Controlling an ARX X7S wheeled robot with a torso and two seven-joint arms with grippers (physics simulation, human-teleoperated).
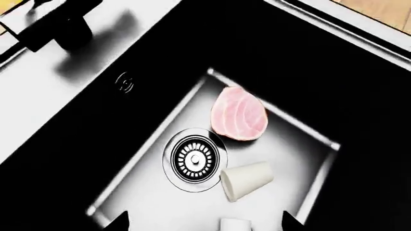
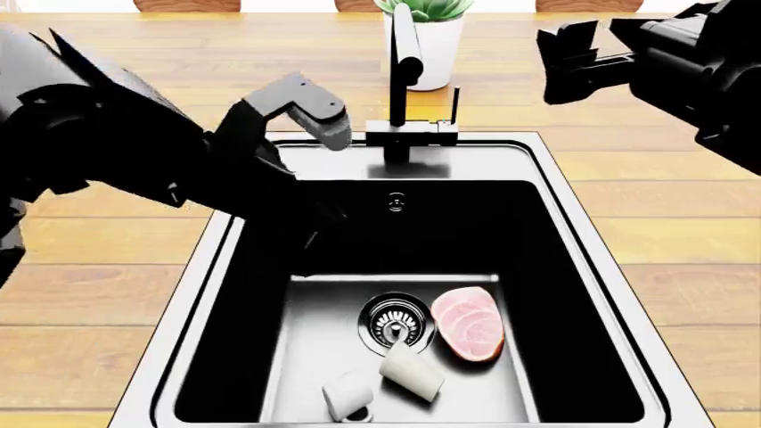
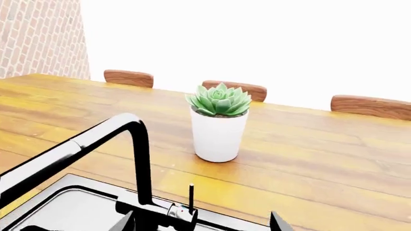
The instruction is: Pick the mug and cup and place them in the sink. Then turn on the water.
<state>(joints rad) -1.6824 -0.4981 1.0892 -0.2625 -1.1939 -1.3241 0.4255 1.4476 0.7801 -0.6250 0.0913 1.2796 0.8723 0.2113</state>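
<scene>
Head view shows your cup [image 2: 411, 371] lying on its side on the floor of the sink [image 2: 594, 267], just at five o'clock from the drain [image 2: 395, 323], with the mug [image 2: 348, 394] tipped over close beside it at about seven o'clock and a pink slice of meat [image 2: 469, 323] at three o'clock of the drain. Your left gripper [image 2: 312, 109] hangs over the sink's ten o'clock corner and your right gripper [image 2: 571, 55] is raised at two o'clock, near the tap [image 2: 404, 80] and the potted succulent [image 3: 219, 123] (I cannot tell how wide either stands). No water is visible at the spout.
</scene>
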